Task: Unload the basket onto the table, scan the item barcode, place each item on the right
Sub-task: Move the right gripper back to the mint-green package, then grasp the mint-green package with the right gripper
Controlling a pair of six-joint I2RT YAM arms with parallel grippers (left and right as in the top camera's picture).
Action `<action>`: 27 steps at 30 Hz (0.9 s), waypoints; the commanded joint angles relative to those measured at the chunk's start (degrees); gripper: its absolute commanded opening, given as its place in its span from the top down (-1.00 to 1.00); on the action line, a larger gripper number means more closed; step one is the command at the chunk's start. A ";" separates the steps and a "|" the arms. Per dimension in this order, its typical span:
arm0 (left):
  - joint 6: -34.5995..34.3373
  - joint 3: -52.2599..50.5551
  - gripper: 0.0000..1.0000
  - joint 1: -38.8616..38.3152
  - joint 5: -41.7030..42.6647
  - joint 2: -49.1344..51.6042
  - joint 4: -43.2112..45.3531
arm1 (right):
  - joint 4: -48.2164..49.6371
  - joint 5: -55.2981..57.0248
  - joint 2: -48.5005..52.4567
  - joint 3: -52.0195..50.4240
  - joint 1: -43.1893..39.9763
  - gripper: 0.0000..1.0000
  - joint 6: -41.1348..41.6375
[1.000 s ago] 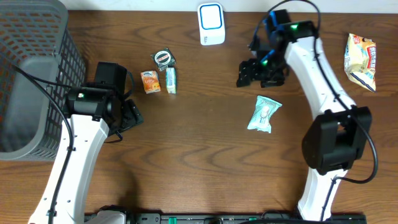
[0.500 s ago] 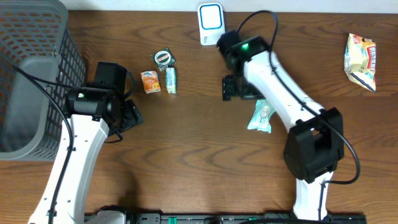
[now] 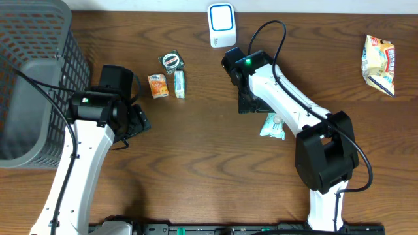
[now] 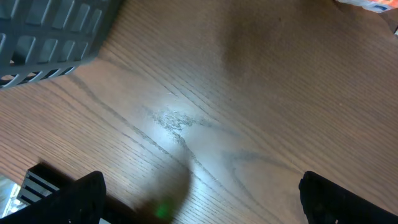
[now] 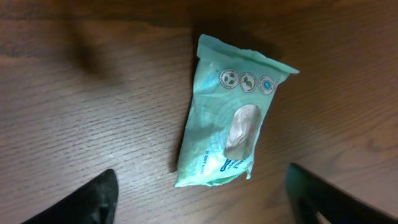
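The item nearest my right gripper is a mint-green soft packet point(image 5: 231, 118) with a clear window, lying flat on the wood table; overhead the packet point(image 3: 275, 126) is right of centre, partly under the right arm. My right gripper point(image 5: 202, 202) hovers over its lower end, open, dark fingers point(image 5: 93, 202) standing wide on either side and nothing held. Overhead, the right gripper point(image 3: 250, 102) sits just left of the packet. The white and blue scanner point(image 3: 222, 25) stands at the back edge. My left gripper point(image 4: 202, 199) is open over bare wood, at the left point(image 3: 135, 121) overhead.
A grey mesh basket point(image 3: 32, 78) fills the far left. An orange packet point(image 3: 157, 85), a round tin point(image 3: 172, 61) and a small box point(image 3: 179, 84) lie left of centre. A yellow snack bag point(image 3: 379, 62) lies at the far right.
The right arm has turned and come down toward the front and now hangs over the mint-green packet, its jaws slightly narrower. The left arm has not moved.
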 commanded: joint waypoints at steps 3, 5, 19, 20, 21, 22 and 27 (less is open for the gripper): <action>-0.28 -0.22 -0.95 0.20 -0.55 0.07 -0.15 | 0.55 1.77 -1.05 -1.77 0.24 -0.44 1.07; -0.28 -0.22 -0.96 0.20 -0.55 0.07 -0.15 | 1.75 1.92 -1.05 -3.56 0.22 -0.43 1.07; -0.28 -0.22 -0.95 0.20 -0.55 0.07 -0.15 | 13.27 4.96 -1.05 -16.39 0.11 -0.17 1.05; -0.28 -0.22 -0.95 0.20 -0.55 0.07 -0.15 | 13.90 4.94 -1.05 -16.94 0.11 -0.17 1.05; -0.28 -0.22 -0.95 0.20 -0.55 0.07 -0.15 | 14.53 4.96 -1.05 -17.46 0.11 -0.16 1.03; -0.28 -0.22 -0.95 0.20 -0.55 0.07 -0.15 | 15.06 4.96 -1.05 -17.88 0.11 -0.14 0.83; -0.28 -0.22 -0.95 0.20 -0.55 0.07 -0.15 | 16.94 4.94 -1.05 -19.30 0.11 -0.01 0.39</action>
